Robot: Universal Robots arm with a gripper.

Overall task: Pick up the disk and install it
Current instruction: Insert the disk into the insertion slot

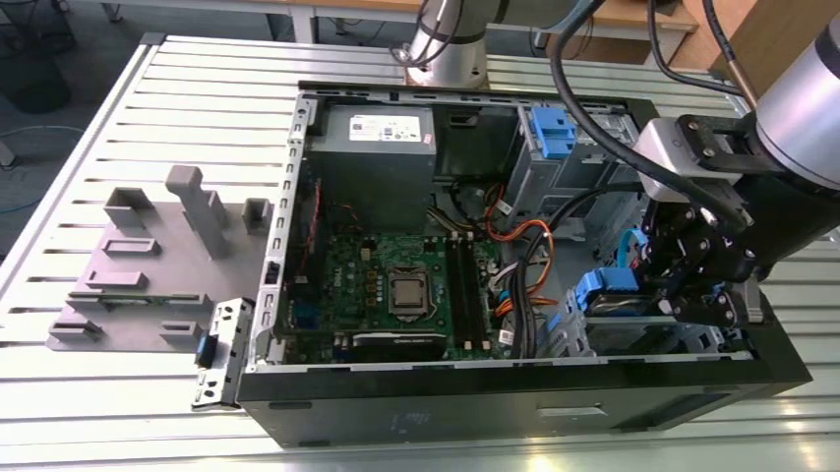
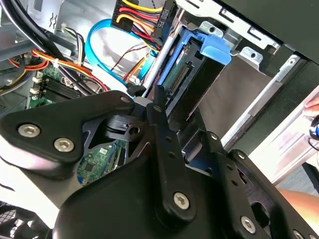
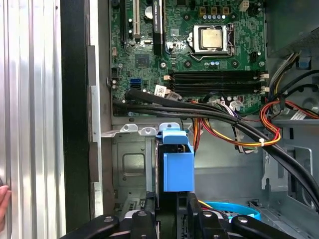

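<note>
From my station I see the gripper (image 1: pixel 693 295) down inside the open computer case (image 1: pixel 499 398), at the near corner on the exterior view's right. In the first wrist view its black fingers (image 3: pixel 193 214) are clenched on either side of the disk (image 3: pixel 177 172). The disk stands on edge with its blue rail showing, set into the grey drive cage (image 3: pixel 129 169), near the orange and yellow cables (image 3: pixel 259 142), and the green motherboard (image 3: pixel 199 50) lies further toward the exterior view's left.
</note>
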